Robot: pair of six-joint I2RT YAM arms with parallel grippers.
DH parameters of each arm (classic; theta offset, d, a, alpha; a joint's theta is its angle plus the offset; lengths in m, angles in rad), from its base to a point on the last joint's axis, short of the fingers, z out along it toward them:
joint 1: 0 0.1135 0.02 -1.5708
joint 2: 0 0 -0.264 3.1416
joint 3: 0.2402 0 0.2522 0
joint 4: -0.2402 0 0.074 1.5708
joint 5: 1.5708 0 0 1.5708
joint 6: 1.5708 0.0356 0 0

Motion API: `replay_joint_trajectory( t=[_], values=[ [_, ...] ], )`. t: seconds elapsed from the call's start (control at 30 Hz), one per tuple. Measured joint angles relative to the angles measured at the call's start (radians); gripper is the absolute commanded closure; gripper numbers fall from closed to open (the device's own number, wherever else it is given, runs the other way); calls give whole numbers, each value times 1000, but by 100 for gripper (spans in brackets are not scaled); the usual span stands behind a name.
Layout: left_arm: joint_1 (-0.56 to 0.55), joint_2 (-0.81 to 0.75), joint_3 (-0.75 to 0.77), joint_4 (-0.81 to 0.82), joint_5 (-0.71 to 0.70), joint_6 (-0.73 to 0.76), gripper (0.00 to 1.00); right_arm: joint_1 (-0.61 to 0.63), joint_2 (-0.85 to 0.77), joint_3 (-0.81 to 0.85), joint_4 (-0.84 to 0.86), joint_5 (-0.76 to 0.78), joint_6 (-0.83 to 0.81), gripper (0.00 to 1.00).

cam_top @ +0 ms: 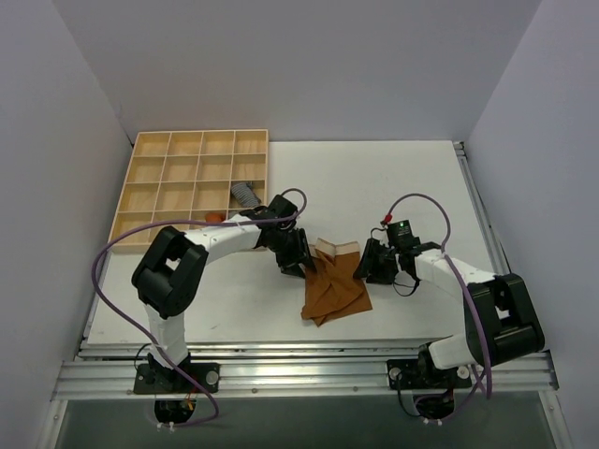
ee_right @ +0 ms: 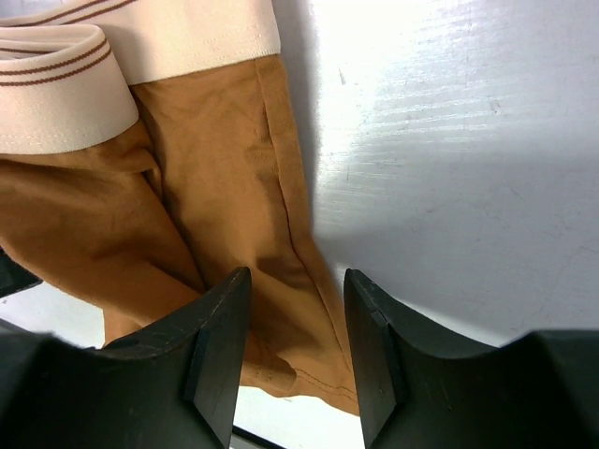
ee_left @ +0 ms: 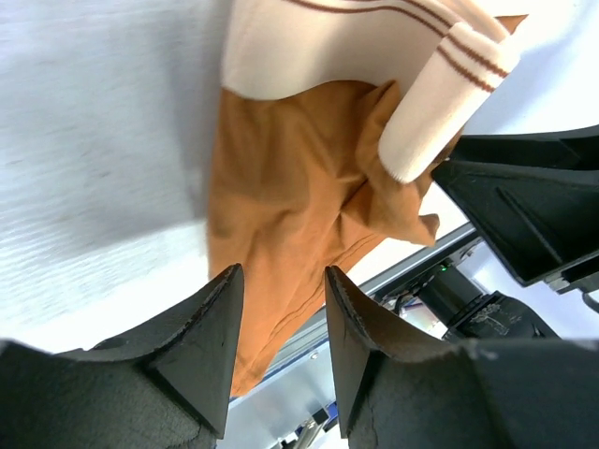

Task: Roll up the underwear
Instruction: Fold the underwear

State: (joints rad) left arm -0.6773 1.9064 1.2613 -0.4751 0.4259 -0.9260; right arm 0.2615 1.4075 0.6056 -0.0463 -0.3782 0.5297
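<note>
The brown underwear [cam_top: 334,288] lies on the table [cam_top: 421,178] (pale band farthest); left gripper [cam_top: 301,266] and right gripper [cam_top: 366,267] straddle its sides, jaws half apart.

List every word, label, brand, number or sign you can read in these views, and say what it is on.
There is no readable text in any view.
The underwear has a pale waistband with thin brown stripes only, no lettering.
The wooden tray and the table show no markings.
The green light on the right arm is a lamp, not a sign.
</note>
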Motion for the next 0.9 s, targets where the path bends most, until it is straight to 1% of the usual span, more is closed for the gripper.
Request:
replay_joint_trajectory(
  t=[0.13, 0.3, 0.5, 0.6, 0.63, 0.7, 0.8, 0.83, 0.9],
  values=[
    [19, -15, 0, -37, -9, 26, 52, 0, 7, 0, 11, 0, -2, 61],
    [41, -19, -17, -35, -11, 48, 53, 0, 28, 8, 29, -4, -4, 64],
    [51, 21, -22, 27, -2, 60, 55, 4, 53, 18, 52, -8, -5, 71],
    [51, 55, -30, 66, 4, 58, 57, 9, 67, 25, 58, -12, -6, 78],
    [51, 66, -34, 77, 16, 53, 58, 11, 71, 27, 58, -12, -6, 82],
    [51, 72, -38, 95, 40, 50, 59, 15, 77, 29, 56, -11, -8, 85],
    [51, 75, -50, 130, 54, 46, 62, 24, 79, 38, 43, -11, -7, 95],
    [51, 76, -54, 140, 59, 45, 64, 29, 79, 41, 41, -10, -6, 100],
    [51, 82, -58, 158, 68, 42, 70, 35, 78, 48, 32, -11, -2, 100]
  ],
)
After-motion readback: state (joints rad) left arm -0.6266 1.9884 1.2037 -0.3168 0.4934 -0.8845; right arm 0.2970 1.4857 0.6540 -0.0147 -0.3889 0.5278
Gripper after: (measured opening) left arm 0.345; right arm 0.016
